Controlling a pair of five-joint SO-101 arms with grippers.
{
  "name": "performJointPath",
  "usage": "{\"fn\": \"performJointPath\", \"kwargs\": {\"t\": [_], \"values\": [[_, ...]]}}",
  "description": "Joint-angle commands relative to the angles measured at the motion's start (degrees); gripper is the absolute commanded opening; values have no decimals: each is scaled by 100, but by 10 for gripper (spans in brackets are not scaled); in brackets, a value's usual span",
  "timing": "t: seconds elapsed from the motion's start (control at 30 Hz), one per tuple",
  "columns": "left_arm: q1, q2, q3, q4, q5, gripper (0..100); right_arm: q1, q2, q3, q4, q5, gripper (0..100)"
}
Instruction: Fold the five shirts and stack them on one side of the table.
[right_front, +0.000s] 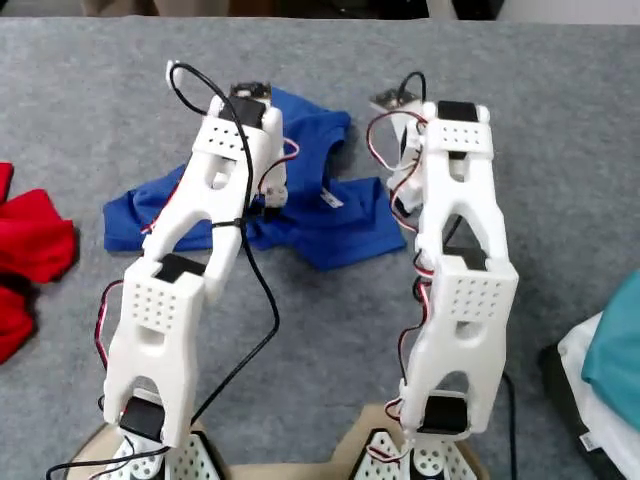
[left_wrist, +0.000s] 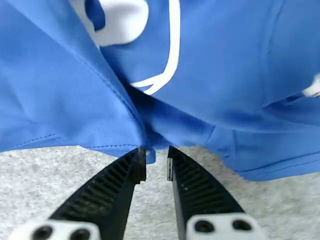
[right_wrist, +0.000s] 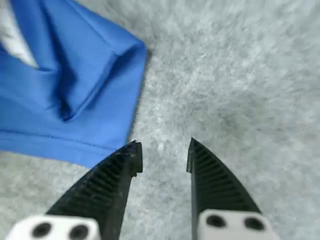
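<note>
While the crumpled blue fabric shirt (right_front: 335, 225) is lying unfolded on the grey felt-like surface (right_front: 560, 130), the task is judged to be only partly done. The left gripper (left_wrist: 156, 162) is sitting low at the blue shirt's hem, its jaws narrowly apart, with the fabric edge just at the tips and not clamped. The right gripper (right_wrist: 164, 157) is hovering over bare surface just beside a corner of the blue shirt, its jaws apart and holding nothing. Well apart from the blue shirt on the left arm's side, a rumpled red cloth shirt (right_front: 35, 240) is also waiting unfolded. On the opposite side, white and teal garments (right_front: 610, 360) are lying layered, seemingly the stack being built.
</note>
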Motion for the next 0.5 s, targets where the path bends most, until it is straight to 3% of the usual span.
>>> {"fn": "performJointPath", "kwargs": {"t": [0.0,0.23,0.47], "values": [[-105,48,-70,88,-158,88,-101,-585,-163,35,-44,163],[-325,119,-62,88,-158,86,-198,-576,31,-44,-44,163],[-422,127,-70,79,-114,58,-690,-576,1156,-1011,-97,160]]}}
